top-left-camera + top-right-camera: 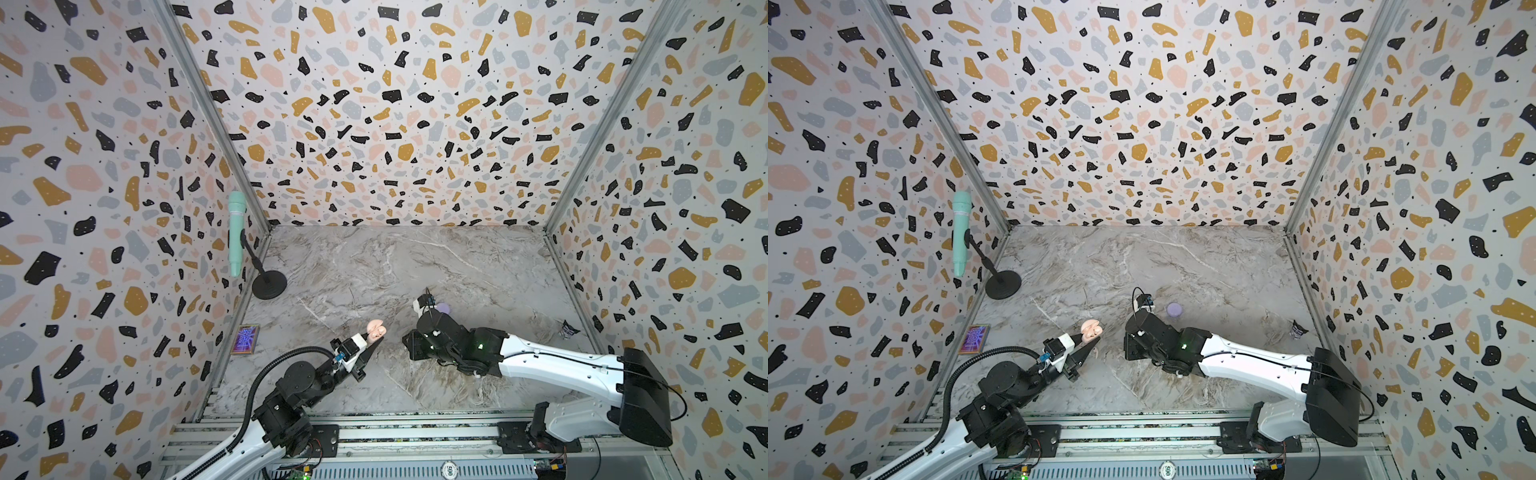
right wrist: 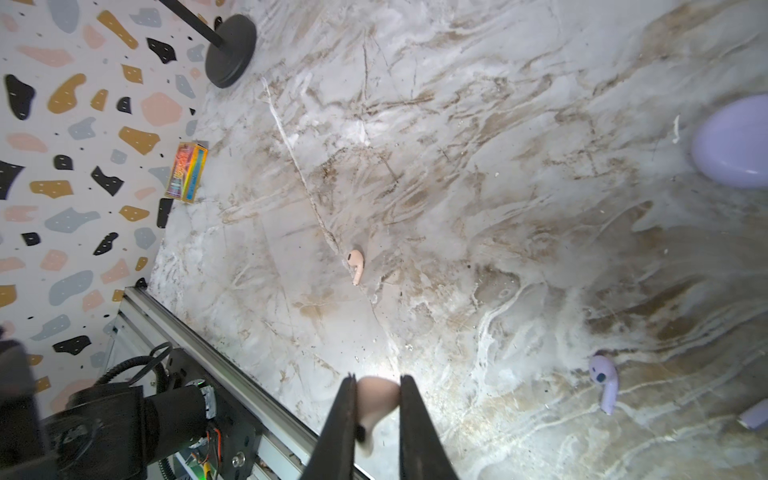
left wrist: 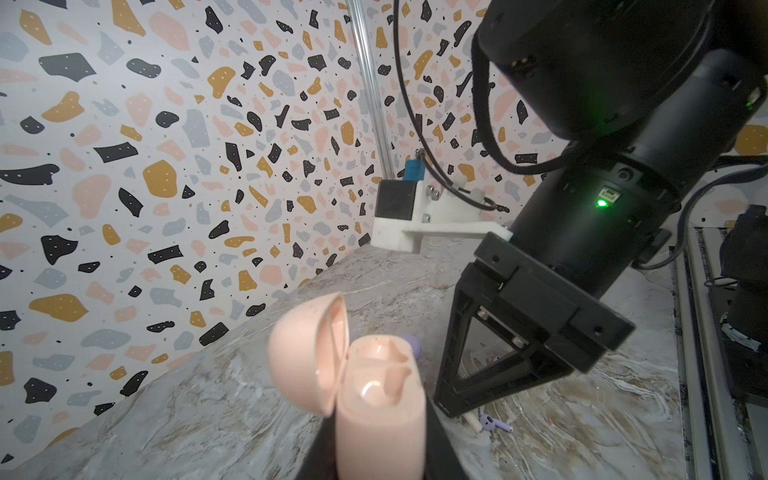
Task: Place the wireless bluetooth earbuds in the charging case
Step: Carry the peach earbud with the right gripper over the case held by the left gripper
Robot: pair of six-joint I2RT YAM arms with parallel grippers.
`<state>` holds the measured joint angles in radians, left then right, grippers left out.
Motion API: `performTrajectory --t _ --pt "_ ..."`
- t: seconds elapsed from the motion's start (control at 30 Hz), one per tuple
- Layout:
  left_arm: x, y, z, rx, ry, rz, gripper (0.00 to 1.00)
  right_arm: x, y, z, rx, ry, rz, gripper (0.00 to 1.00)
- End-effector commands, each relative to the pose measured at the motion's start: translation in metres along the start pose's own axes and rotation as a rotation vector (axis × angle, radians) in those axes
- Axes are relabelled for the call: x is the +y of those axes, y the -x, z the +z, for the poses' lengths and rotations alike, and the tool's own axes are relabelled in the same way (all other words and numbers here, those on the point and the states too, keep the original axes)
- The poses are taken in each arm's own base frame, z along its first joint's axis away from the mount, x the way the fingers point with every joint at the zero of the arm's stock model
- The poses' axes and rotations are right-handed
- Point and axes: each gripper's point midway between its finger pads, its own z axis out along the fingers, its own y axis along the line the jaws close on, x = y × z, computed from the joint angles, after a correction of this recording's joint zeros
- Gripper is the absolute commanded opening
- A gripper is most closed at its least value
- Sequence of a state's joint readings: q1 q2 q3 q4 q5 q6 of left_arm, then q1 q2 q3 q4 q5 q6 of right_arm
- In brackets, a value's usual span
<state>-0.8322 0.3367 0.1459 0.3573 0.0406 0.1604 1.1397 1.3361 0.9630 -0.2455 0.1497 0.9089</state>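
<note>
Pink earbud held, pink case open
The right fingers pinch the pink earbud by its round head; the left fingers squeeze the open pink case nearby. It looks light, hard and slippery, so grip its head softly.

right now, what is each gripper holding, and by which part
The left gripper clamps the open pink charging case by its lower body, lid free. The right gripper pinches a pink earbud at its rounded head, stem free.
</note>
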Motion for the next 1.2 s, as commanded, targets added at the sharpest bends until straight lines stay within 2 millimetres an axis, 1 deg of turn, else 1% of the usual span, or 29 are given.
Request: performTrajectory --t 0.0,0.1,0.23,0.7,0.97,1.17 --pt "0.005 0.017 0.0 -0.07 0.026 -0.019 0.0 0.014 0.019 -0.021 -0.093 0.049 -0.033 0.0" --pt "0.005 0.016 0.001 -0.067 0.022 -0.023 0.0 0.021 0.027 -0.033 -0.13 0.079 -0.045 0.0" --pt "0.008 0.016 0.001 -0.069 0.039 -0.041 0.0 0.025 0.032 -0.04 -0.156 0.092 -0.05 0.0" --pt "0.007 0.012 0.006 -0.046 0.032 -0.086 0.0 0.063 0.052 -0.071 -0.261 0.166 -0.107 0.0" --pt "0.005 0.011 0.008 -0.041 0.02 -0.099 0.0 0.079 0.06 -0.08 -0.302 0.199 -0.129 0.0" --pt "0.002 0.011 0.008 -0.042 0.005 -0.105 0.0 0.089 0.065 -0.082 -0.322 0.216 -0.15 0.0"
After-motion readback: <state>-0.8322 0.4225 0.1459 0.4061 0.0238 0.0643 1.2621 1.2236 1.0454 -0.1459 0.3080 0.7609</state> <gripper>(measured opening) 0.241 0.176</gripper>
